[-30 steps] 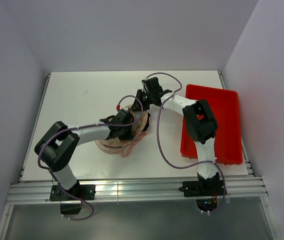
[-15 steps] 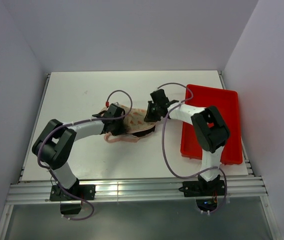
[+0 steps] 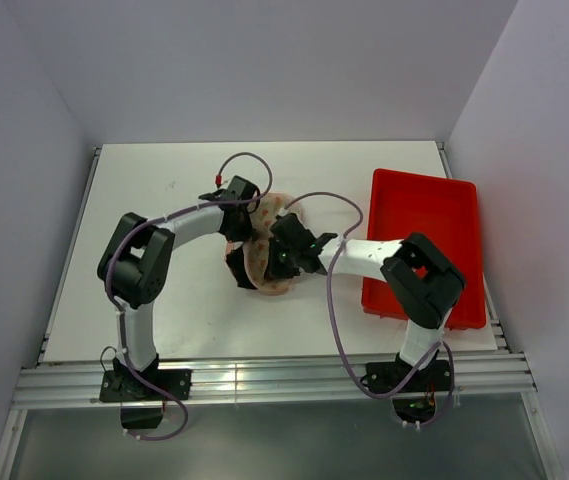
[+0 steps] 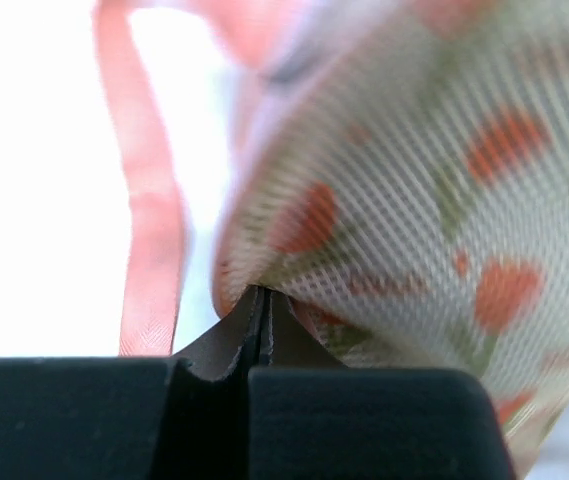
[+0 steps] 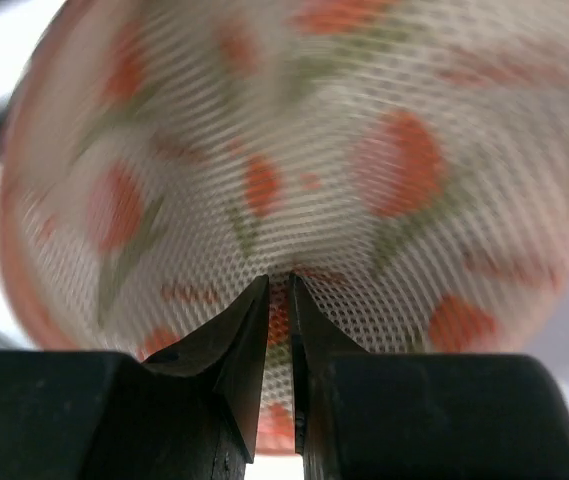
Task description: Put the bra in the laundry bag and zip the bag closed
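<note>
The beige-pink mesh laundry bag with small orange-red print (image 3: 277,207) is seen on the white table top (image 3: 164,300), left of the red rectangular plastic tray (image 3: 444,215) and apart from it. It is gathered into a folded, standing bundle between the two arms. In the wrist views its fine white netting is drawn into a taut dome, with tulip-like orange-red marks and faint green stems. A pink fabric strip (image 4: 149,230) is seen hanging at its left edge.

A fold of the bag is pinched by the left gripper (image 4: 261,300), whose jaws are pressed together. The netting is nipped by the right gripper (image 5: 277,295), with only a thin slit left between its jaws.

A black shape (image 3: 239,270) is seen at the bag's near-left edge. It is fabric, not part of a gripper.
</note>
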Robot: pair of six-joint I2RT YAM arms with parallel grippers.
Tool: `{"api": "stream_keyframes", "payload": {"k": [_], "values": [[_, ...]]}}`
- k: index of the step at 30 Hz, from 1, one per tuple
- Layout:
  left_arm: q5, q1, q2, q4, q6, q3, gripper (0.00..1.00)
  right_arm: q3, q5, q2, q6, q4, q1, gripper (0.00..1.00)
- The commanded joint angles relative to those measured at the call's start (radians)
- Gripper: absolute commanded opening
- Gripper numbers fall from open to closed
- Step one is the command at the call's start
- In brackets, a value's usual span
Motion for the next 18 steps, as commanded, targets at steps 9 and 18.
{"api": "stream_keyframes", "payload": {"k": [9,18], "values": [[-0.059,0.045,0.119,-0.105,0.147,0.219,0.0,0.181,0.004,0.023,0.035,-0.054,0.065,0.22],[-0.097,0.046,-0.002,-0.114,0.173,0.162,0.06,0.205,0.063,-0.086,0.017,-0.112,0.02,0.33]]}}
